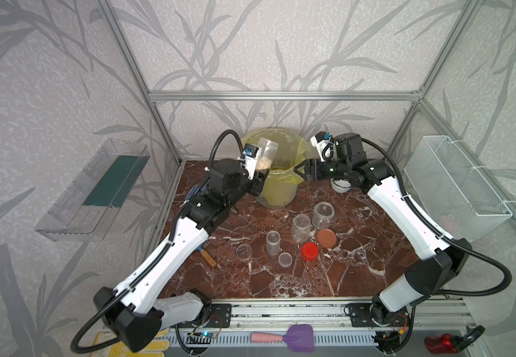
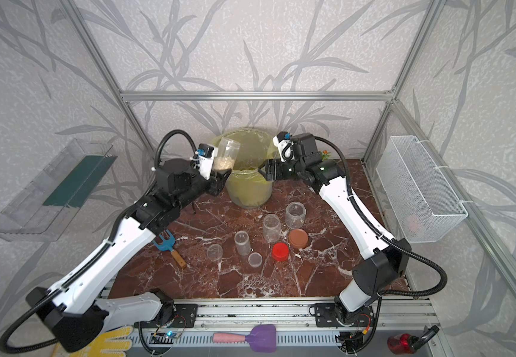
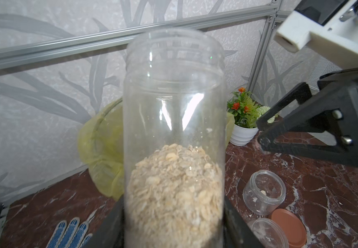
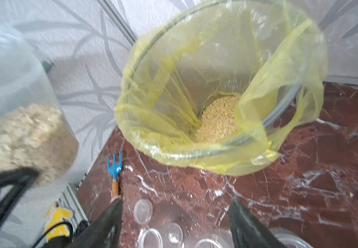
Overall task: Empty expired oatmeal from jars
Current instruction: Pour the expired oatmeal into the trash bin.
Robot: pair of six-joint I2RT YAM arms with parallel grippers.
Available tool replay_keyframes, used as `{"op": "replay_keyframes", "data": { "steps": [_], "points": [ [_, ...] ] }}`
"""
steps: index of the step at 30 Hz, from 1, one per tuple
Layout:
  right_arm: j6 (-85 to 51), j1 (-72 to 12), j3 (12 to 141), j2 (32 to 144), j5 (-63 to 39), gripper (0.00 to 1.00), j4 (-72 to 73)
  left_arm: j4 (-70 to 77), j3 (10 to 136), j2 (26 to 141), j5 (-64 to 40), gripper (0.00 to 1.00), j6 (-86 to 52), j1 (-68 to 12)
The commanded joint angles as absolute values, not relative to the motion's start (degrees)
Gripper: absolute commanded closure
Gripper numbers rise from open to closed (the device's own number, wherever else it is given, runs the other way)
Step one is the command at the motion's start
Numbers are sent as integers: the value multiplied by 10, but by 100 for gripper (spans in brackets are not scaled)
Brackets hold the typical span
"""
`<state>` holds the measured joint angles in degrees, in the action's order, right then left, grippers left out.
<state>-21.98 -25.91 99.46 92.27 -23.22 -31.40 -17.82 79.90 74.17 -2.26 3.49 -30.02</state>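
Marble table (image 1: 358, 272), leaf-pattern walls all round. Bin (image 1: 277, 193) with a yellow bag sits at the back, and we see oatmeal (image 4: 219, 120) lying in its bottom. Left gripper (image 1: 258, 178) is clamped on the tall jar (image 1: 266, 151) low down, one jaw on each side near its base. The jar is mouth up, no lid, raised beside the bin's rim. More oatmeal fills its lower part, at jaw level. Right gripper (image 4: 175, 216) hangs by the bin's other side, jaws spread, nothing between them. Three empty jars (image 1: 301, 227) stand mid-table, red lid (image 1: 309, 251) and brown lid (image 1: 326, 238) just beside.
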Motion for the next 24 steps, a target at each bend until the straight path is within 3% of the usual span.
{"op": "replay_keyframes", "data": {
  "steps": [1, 8, 16, 24],
  "points": [
    [-320, -265, 1006, 930, -284, 21, -168, -211, 874, 800, -90, 100, 83, -286],
    [-435, -265, 1047, 1017, -299, 19, -83, -247, 998, 900, -142, 100, 103, -261],
    [-498, -269, 1112, 1100, -290, 19, -33, -249, 1041, 948, -189, 100, 117, -245],
    [-539, -280, 1271, 1222, -313, 24, -65, -275, 1097, 995, -222, 100, 128, -231]
  ]
}}
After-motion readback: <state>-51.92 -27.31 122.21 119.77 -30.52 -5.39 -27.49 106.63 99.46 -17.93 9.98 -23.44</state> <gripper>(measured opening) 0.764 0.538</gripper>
